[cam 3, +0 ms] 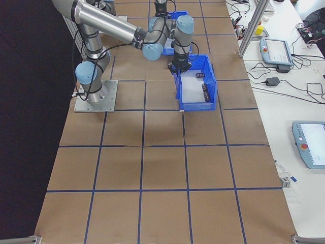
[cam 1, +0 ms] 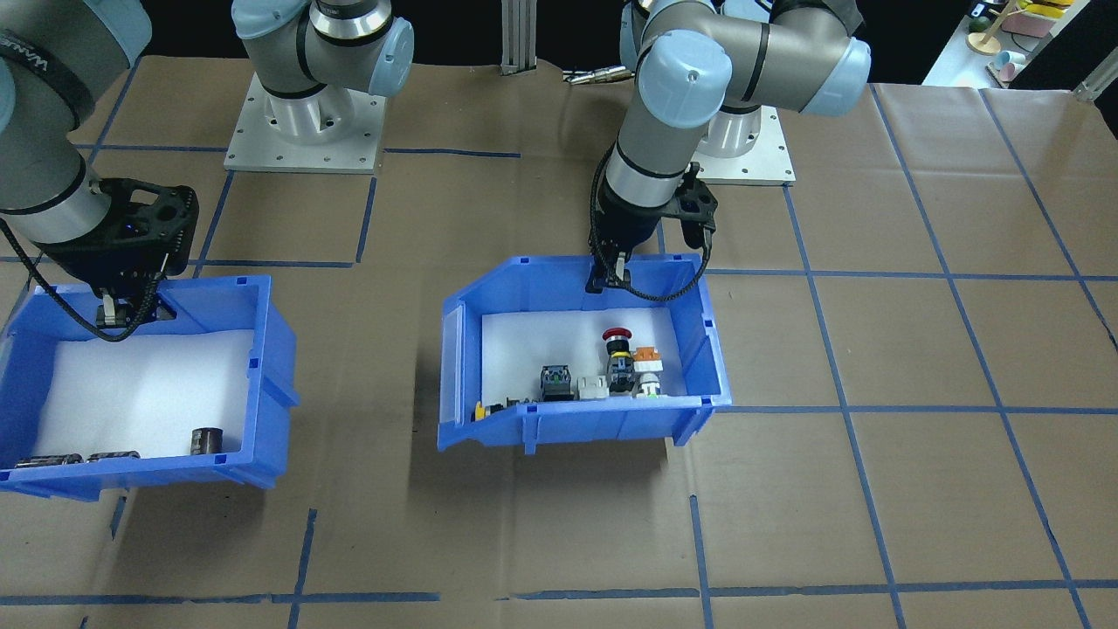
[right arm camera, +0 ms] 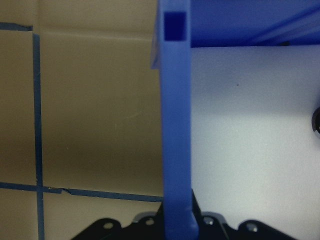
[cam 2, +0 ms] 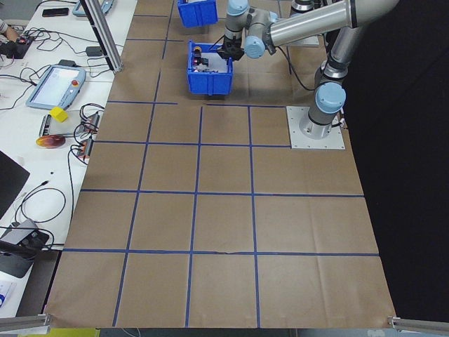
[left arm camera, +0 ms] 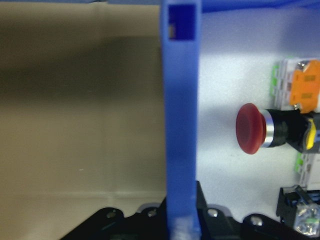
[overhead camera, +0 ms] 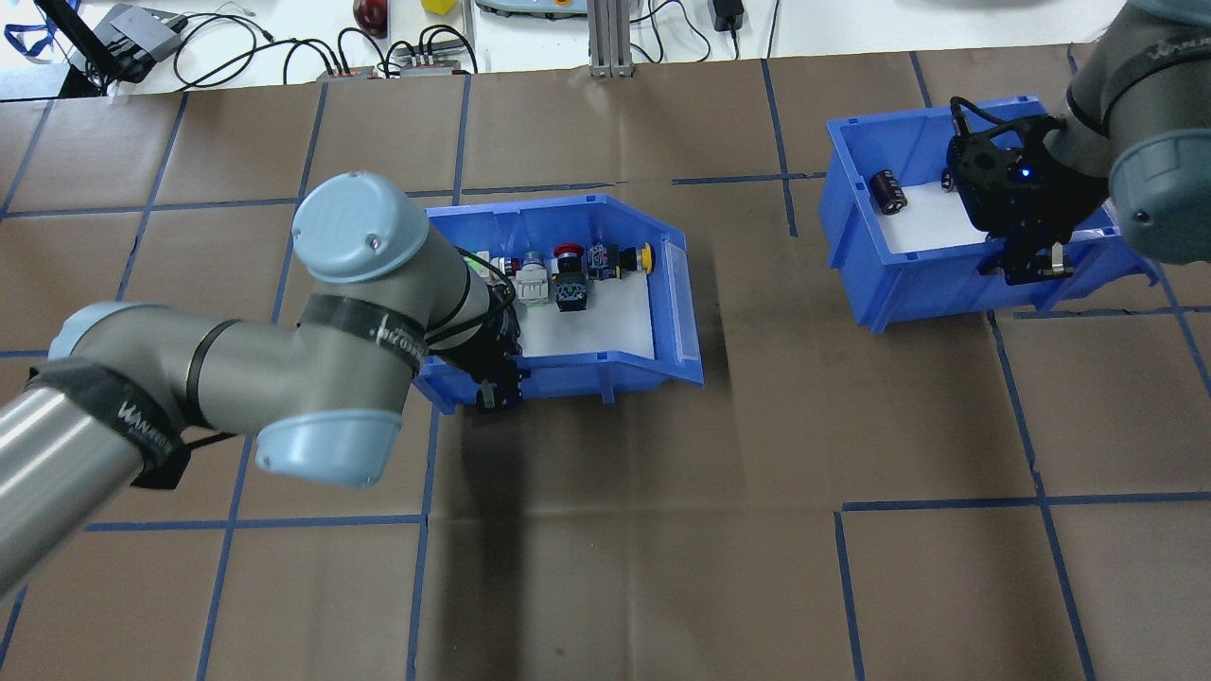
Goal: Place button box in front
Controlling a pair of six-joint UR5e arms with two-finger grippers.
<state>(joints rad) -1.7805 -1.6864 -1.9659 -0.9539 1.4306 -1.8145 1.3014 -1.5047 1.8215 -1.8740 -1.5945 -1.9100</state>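
Note:
The button box is a blue bin with a white floor, near the table's middle. Inside it lie a red mushroom-headed button and several small orange, green and yellow ones. My left gripper is shut on the box's wall nearest the robot. The left wrist view shows that wall running up between the fingers, with the red button to its right. A dark shadow spreads under and beside the box, so it seems slightly raised. My right gripper is shut on the wall of the other blue bin.
The other blue bin holds dark cylinders and also casts a shadow below. The two arm bases stand on the robot's side. Blue tape lines grid the brown paper. Cables and devices lie beyond the far edge.

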